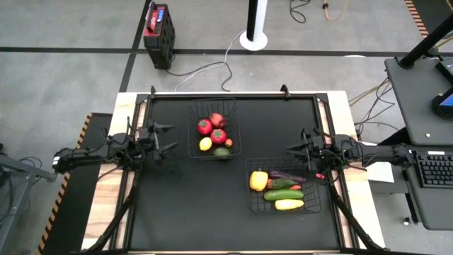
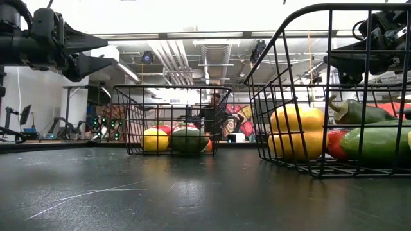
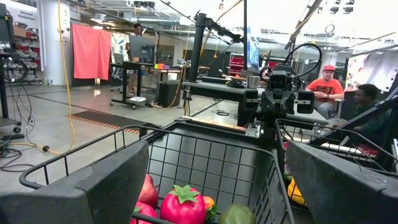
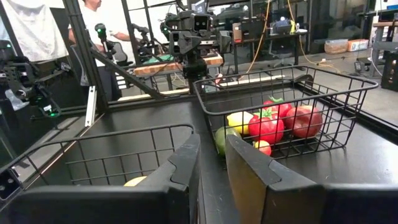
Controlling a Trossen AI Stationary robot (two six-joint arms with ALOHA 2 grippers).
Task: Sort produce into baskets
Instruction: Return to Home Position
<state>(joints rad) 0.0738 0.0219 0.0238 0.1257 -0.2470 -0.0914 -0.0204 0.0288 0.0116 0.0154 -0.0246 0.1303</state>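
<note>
left gripper [image 3: 217,149] wide open, empty, near the top basket [image 1: 192,132], right gripper [image 4: 212,142] a little open, empty, near the bottom basket [image 1: 249,187]

Red-topped case [image 1: 158,28], white stand [image 1: 254,35], keyboard [image 1: 430,170]

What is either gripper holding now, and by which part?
Nothing. The left gripper is open and empty at the left of the mat; the right gripper, at its right, is slightly open with nothing between.
</note>
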